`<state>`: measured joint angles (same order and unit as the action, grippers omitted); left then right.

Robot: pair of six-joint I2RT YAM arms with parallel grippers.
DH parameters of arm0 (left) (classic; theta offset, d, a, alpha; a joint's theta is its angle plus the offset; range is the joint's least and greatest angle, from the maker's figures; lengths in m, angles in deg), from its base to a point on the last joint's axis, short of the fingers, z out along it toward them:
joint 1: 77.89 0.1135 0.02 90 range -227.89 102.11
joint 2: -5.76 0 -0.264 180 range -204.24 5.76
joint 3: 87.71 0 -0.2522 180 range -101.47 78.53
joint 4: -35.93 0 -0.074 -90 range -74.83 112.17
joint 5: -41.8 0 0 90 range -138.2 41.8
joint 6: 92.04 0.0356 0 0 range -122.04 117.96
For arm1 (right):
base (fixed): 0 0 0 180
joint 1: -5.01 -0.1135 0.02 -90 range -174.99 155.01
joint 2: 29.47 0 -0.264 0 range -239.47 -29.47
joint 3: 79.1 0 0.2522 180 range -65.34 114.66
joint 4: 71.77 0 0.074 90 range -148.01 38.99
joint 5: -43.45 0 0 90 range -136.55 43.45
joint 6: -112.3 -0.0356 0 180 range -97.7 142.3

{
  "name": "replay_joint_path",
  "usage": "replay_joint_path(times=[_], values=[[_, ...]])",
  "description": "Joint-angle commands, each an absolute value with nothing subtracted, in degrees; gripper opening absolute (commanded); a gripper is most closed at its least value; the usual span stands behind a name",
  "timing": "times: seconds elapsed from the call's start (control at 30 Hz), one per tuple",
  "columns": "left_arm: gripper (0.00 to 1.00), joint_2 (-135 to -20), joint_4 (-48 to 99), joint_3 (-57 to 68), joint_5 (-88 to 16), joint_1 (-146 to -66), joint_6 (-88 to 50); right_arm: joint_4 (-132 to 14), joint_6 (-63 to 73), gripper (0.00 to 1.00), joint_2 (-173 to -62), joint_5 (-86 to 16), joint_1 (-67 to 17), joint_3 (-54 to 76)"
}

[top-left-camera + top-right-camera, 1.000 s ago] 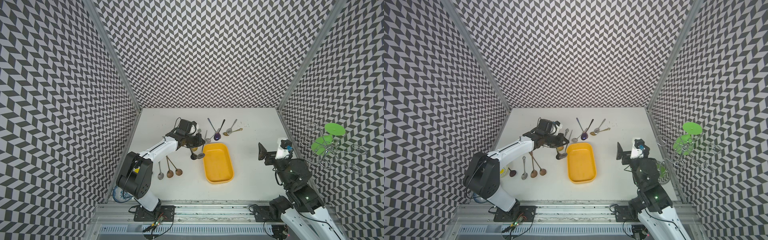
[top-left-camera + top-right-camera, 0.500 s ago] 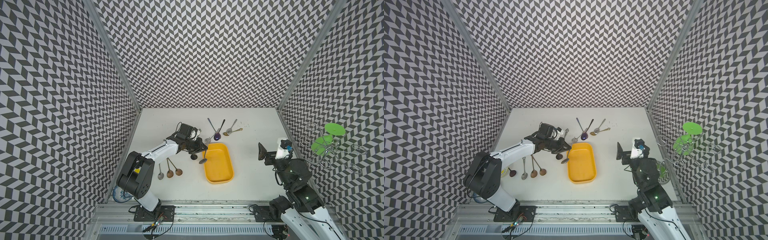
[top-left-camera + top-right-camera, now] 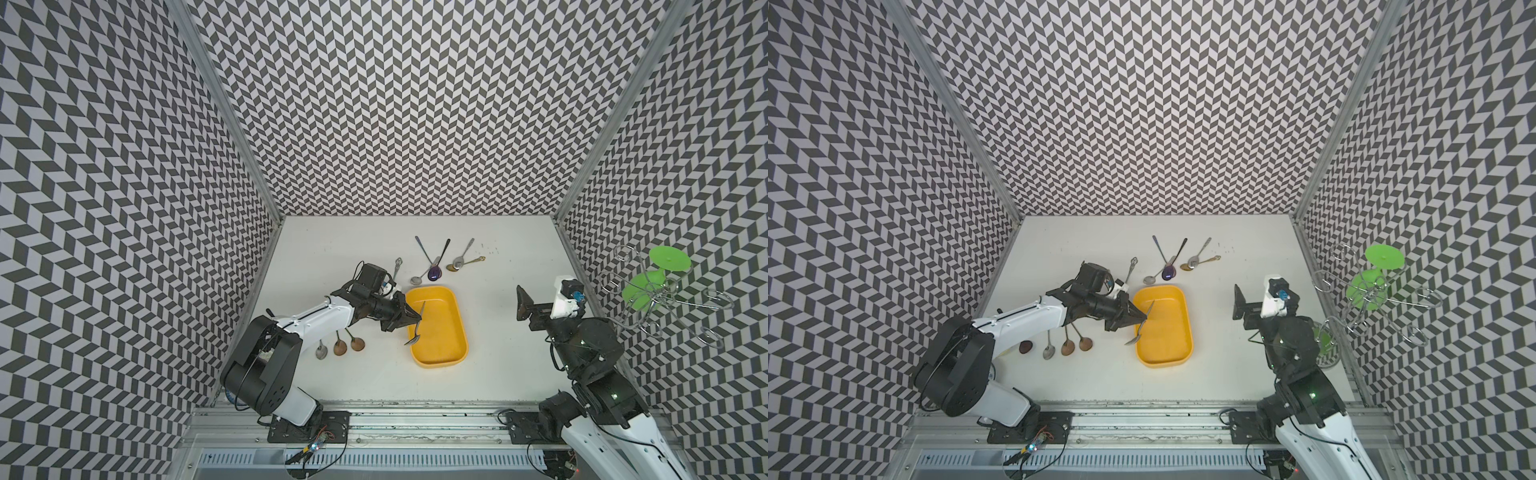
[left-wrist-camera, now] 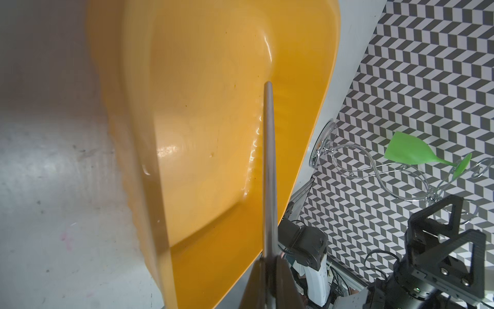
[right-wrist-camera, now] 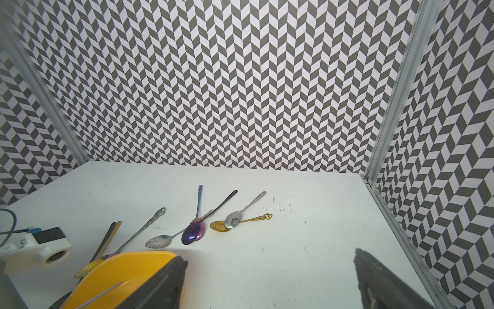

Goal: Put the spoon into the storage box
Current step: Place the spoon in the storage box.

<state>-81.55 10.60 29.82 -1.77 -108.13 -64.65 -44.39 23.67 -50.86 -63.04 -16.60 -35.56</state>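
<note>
The storage box [image 3: 441,332] [image 3: 1169,332] is a shallow yellow tray at mid-table. My left gripper [image 3: 417,322] [image 3: 1143,320] is shut on a silver spoon [image 3: 419,318] [image 3: 1148,311], pinching its handle. The spoon hangs steeply tilted over the box's left rim, handle end lowest. In the left wrist view the spoon handle [image 4: 268,166] runs out from the closed gripper [image 4: 270,270] above the box's yellow floor [image 4: 208,128]. My right gripper [image 5: 267,281] [image 3: 521,301] is open and holds nothing, raised to the right of the box.
Several spoons [image 3: 434,272] [image 5: 192,231] lie behind the box, and an ornate one [image 3: 397,268] lies next to the left wrist. More spoons [image 3: 340,345] lie left of the box under the left arm. A wire rack with green discs [image 3: 665,291] stands at the right wall.
My left gripper has carried the spoon towards me, from the box's back left corner to above the box's left rim. The right arm has not moved.
</note>
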Motion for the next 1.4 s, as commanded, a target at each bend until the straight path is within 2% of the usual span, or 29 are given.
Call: replay_joint_path(times=[0.0, 0.33, 0.47, 0.57, 0.77, 1.0, 1.17, 1.37], values=[[0.00, -81.45, 12.59, 27.78, -4.08, -108.12, -66.17, -47.73, 24.11, 0.99, -49.96, -63.06, -16.80, -36.17], [0.01, -85.79, 13.48, 24.58, -8.51, -108.89, -66.10, -47.90, 24.24, 0.99, -49.69, -63.04, -16.64, -36.28], [0.11, -87.38, 14.27, 23.52, -9.05, -109.26, -66.24, -47.90, 24.21, 0.99, -49.68, -63.04, -16.72, -36.34], [0.15, -88.04, 14.75, 23.07, -9.07, -109.53, -66.20, -48.06, 24.16, 0.99, -49.51, -62.91, -16.67, -36.47], [0.32, -88.59, 15.06, 22.39, -9.70, -109.52, -65.93, -48.17, 24.27, 0.99, -49.51, -62.50, -16.78, -36.51], [0.44, -87.89, 14.71, 19.80, -11.23, -109.30, -63.19, -47.63, 23.98, 0.99, -51.25, -59.94, -16.76, -36.22], [0.48, -85.25, 12.65, 16.04, -14.26, -108.36, -55.51, -44.49, 21.34, 0.96, -58.63, -55.87, -16.87, -31.79], [0.58, -81.40, 9.11, 12.46, -20.73, -106.39, -40.92, -37.57, 13.66, 0.89, -73.48, -49.24, -16.87, -23.27]])
